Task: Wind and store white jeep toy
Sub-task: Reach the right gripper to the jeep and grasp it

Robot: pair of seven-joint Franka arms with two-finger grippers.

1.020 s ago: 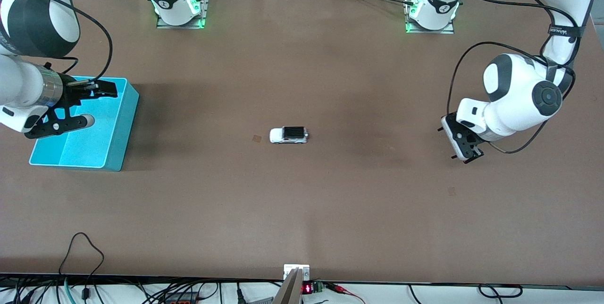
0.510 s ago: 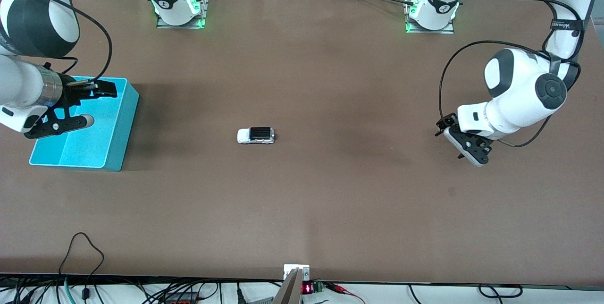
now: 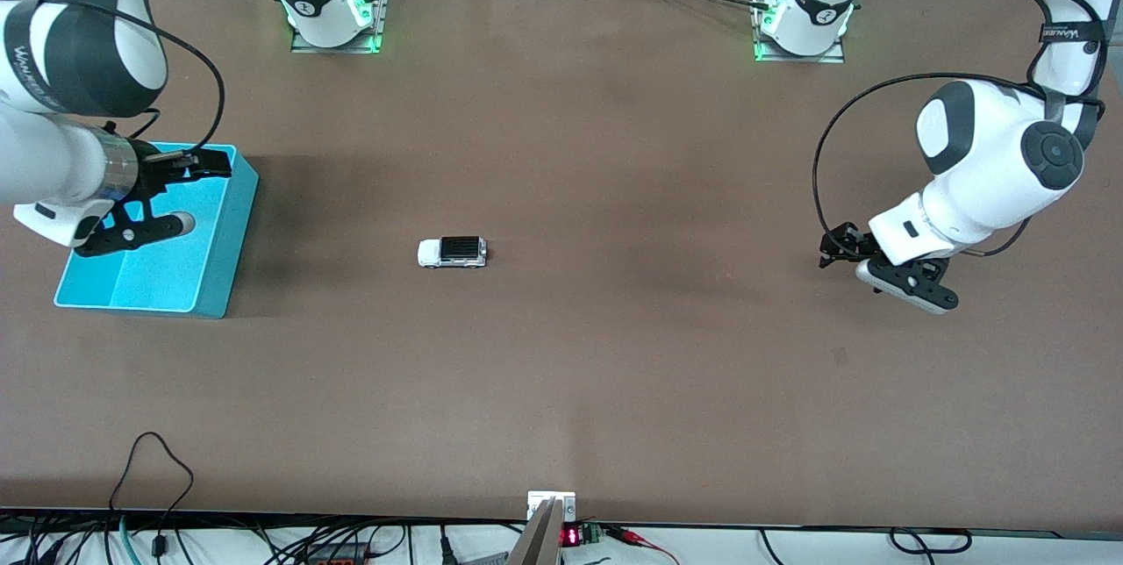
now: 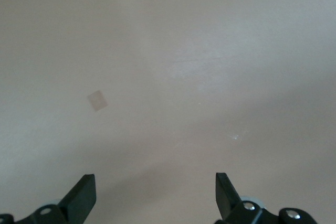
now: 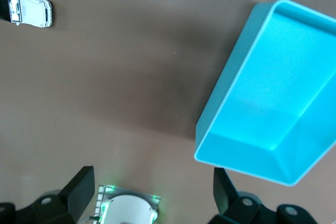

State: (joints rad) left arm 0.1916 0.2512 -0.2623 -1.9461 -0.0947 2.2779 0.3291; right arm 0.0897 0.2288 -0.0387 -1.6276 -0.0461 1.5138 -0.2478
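Note:
The white jeep toy (image 3: 452, 252), white with a black roof, stands on the brown table near its middle, with no gripper near it. It also shows at the edge of the right wrist view (image 5: 26, 9). The turquoise bin (image 3: 175, 271) stands at the right arm's end of the table and looks empty; it also shows in the right wrist view (image 5: 273, 103). My right gripper (image 3: 197, 195) hangs open and empty over the bin (image 5: 152, 192). My left gripper (image 3: 877, 271) is open and empty over bare table at the left arm's end (image 4: 155, 195).
The two arm bases (image 3: 333, 8) (image 3: 803, 17) stand along the table edge farthest from the front camera. A small square patch (image 4: 97, 100) lies on the table under the left gripper. Cables run along the edge nearest the front camera.
The jeep has rolled across the table toward the bin and the right arm's end. My left gripper has swung outward toward its own end and turned. My right gripper has shifted slightly over the bin.

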